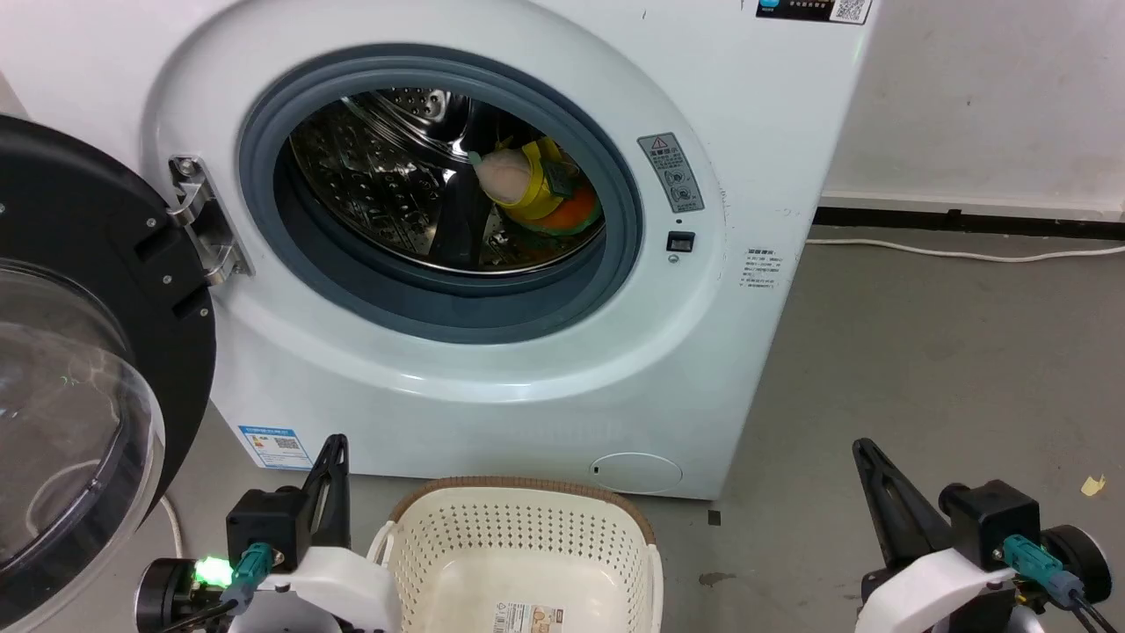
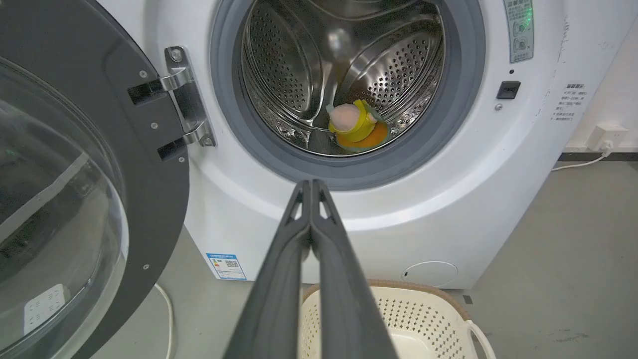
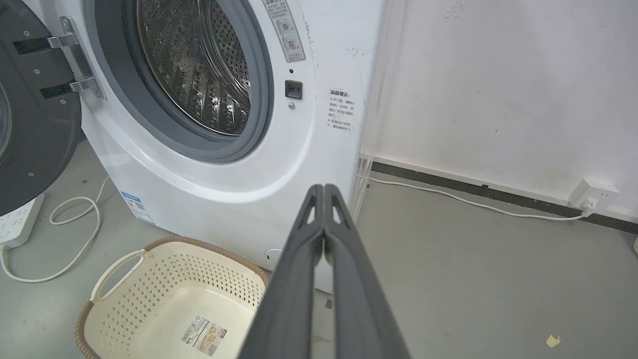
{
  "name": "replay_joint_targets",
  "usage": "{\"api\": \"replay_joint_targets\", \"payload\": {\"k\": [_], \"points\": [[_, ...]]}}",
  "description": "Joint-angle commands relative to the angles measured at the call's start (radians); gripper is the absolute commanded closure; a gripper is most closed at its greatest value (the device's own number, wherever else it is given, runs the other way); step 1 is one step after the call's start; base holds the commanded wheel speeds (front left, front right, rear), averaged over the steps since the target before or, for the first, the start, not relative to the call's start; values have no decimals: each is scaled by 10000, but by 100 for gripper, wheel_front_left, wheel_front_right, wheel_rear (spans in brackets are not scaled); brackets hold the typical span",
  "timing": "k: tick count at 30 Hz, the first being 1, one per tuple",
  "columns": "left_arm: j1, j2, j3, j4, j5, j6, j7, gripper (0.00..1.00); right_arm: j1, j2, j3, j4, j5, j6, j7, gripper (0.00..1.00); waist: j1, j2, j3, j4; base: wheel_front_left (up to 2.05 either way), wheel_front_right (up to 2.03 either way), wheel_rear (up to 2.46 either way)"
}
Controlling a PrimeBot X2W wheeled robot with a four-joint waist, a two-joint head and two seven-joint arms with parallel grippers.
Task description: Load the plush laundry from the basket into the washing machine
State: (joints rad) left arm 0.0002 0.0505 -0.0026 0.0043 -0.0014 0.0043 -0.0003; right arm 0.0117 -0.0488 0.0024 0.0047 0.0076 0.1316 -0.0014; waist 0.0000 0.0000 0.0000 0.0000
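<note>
Soft orange, yellow and pale pink plush lies heaped low in the steel drum of the washer, right of its middle. The basket on the floor just in front holds only its label. The left fingers and right fingers are each pressed together on nothing, one pair either side of the basket. I judge the toys light, squashy and not slippery, best pinched deep across a bulging middle rather than by a thin edge layer.
</note>
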Motion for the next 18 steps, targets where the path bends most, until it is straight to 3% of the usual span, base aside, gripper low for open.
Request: {"api": "replay_joint_targets", "payload": {"k": [1, 18], "points": [[-2, -3, 26, -43, 14, -43, 3, 100, -117, -14, -24, -47, -76, -9, 14, 100, 0, 0, 0, 0, 0, 0, 0], [-2, -3, 26, -43, 14, -43, 3, 100, -117, -14, -24, -47, -76, -9, 14, 100, 0, 0, 0, 0, 0, 0, 0]]}}
